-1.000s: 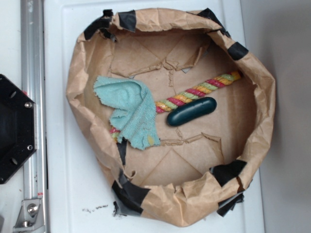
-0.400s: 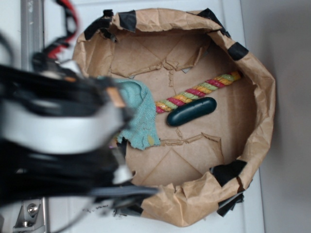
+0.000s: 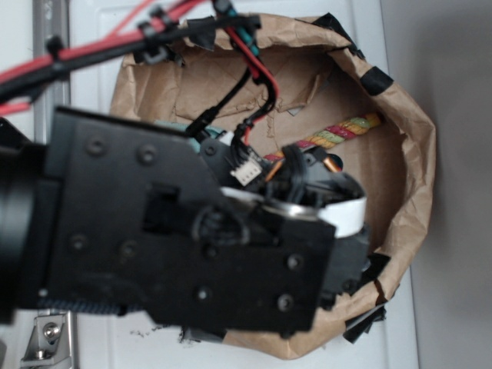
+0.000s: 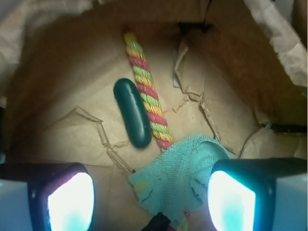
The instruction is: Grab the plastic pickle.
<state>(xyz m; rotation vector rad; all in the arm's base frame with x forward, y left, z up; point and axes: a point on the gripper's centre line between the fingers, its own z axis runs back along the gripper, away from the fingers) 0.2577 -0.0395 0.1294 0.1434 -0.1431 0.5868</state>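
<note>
Gripper (image 4: 151,197): fingers spread apart, empty, nearest the wrist camera. Teal cloth (image 4: 178,175): between the fingers, covering the rope's near end. Plastic pickle (image 4: 132,112): on the brown paper bowl (image 4: 62,91) floor, just beside the multicoloured rope (image 4: 147,89), beyond the cloth.
</note>
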